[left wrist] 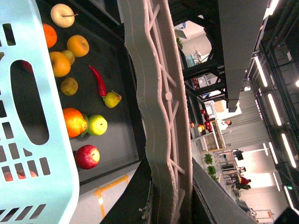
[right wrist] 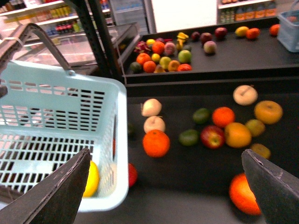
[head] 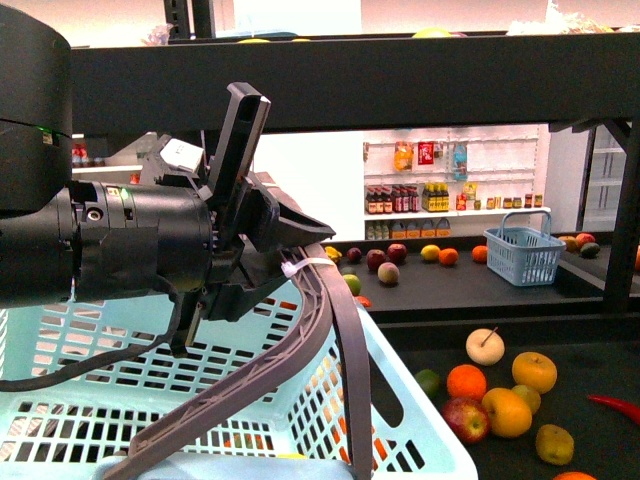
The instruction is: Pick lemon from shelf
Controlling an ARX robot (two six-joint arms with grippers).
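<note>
A bright yellow fruit, the lemon (right wrist: 93,179), shows through the slotted wall of the light blue basket (right wrist: 60,130), apparently lying inside it, half hidden by one finger. My right gripper (right wrist: 166,196) hangs open above the black shelf deck (right wrist: 196,177), beside the basket's corner, with nothing between its fingers. My left gripper (head: 285,262) is shut on the grey basket handle (head: 330,320) and holds the basket (head: 420,425) up in front of the shelf (head: 400,85). In the left wrist view the handle (left wrist: 154,93) runs between the shut jaws of that gripper (left wrist: 168,205).
Oranges (head: 466,381), a red apple (head: 465,418), a cream apple (head: 486,346) and a red chili (head: 615,405) lie on the deck right of the basket. A second blue basket (head: 525,255) and more fruit sit on the far deck. White bottle racks (head: 450,190) stand behind.
</note>
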